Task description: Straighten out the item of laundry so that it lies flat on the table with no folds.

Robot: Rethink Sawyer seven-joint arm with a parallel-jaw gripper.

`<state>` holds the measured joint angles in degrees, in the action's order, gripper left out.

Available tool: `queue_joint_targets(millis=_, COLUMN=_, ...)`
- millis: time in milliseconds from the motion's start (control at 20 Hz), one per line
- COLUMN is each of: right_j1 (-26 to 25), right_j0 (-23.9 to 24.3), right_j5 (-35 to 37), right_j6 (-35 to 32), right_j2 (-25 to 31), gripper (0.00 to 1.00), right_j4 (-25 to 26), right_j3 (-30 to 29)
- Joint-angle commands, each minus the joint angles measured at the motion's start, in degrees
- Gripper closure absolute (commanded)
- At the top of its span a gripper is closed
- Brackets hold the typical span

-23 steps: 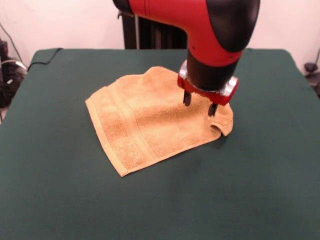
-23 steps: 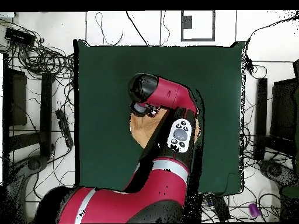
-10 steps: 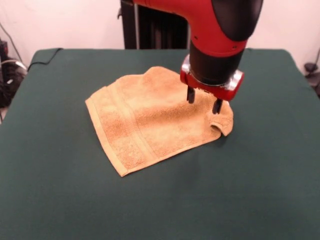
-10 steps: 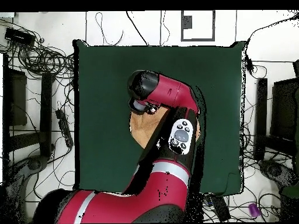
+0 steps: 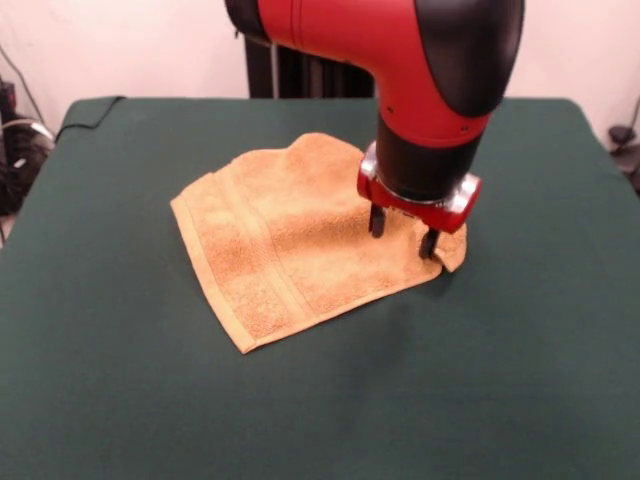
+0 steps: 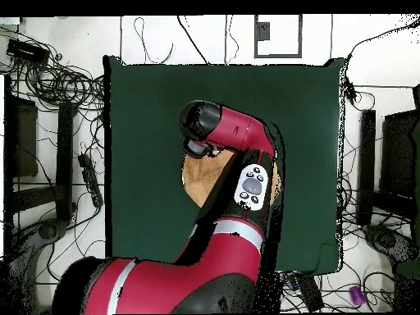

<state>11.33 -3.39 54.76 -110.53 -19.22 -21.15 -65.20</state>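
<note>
Right now my hand [image 5: 402, 232] hangs low over the towel [image 5: 290, 240], near its right-hand corner as the front view shows it, and my two dark fingers [image 5: 376, 222] stand apart with nothing between them; their tips sit at or just above the cloth, and I cannot tell whether they actually touch it. That orange-tan towel lies around the middle of the green worktop [image 5: 120, 380], set at an angle to the worktop's edges, with its woven border bands running along the left side. Most of it lies flat, but the far edge rises in a soft hump, and the corner beside my hand is curled up and folded over on itself. From overhead, my red and black arm [image 6: 238, 164] covers most of the towel [image 6: 195, 176], so only a strip of tan shows to the left of my wrist and a thin sliver on the other side. Dark cables [image 6: 61, 82] lie tangled on the floor off the worktop's [image 6: 148, 115] left side in that view.
</note>
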Motion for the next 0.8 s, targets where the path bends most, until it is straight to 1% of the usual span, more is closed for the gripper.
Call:
queue_joint_targets(millis=50, right_j1=-4.3, right_j0=-2.5, right_j5=-3.2, right_j6=-17.7, right_j2=6.8, gripper=0.0, right_j4=-4.1, right_j3=0.1)
queue_joint_targets(millis=250, right_j1=-4.9, right_j0=-3.0, right_j5=-2.8, right_j6=-19.2, right_j2=6.7, gripper=0.0, right_j4=-5.4, right_j3=0.6)
queue_joint_targets(millis=550, right_j1=-2.8, right_j0=-3.9, right_j5=-0.2, right_j6=-20.2, right_j2=6.4, gripper=0.0, right_j4=-7.4, right_j3=-1.1)
queue_joint_targets(millis=700, right_j1=-2.8, right_j0=-4.2, right_j5=-0.4, right_j6=-20.5, right_j2=6.2, gripper=0.0, right_j4=-8.0, right_j3=-1.5)
queue_joint_targets(millis=800, right_j1=-2.7, right_j0=-4.3, right_j5=0.8, right_j6=-20.7, right_j2=5.7, gripper=0.0, right_j4=-7.9, right_j3=-1.1)
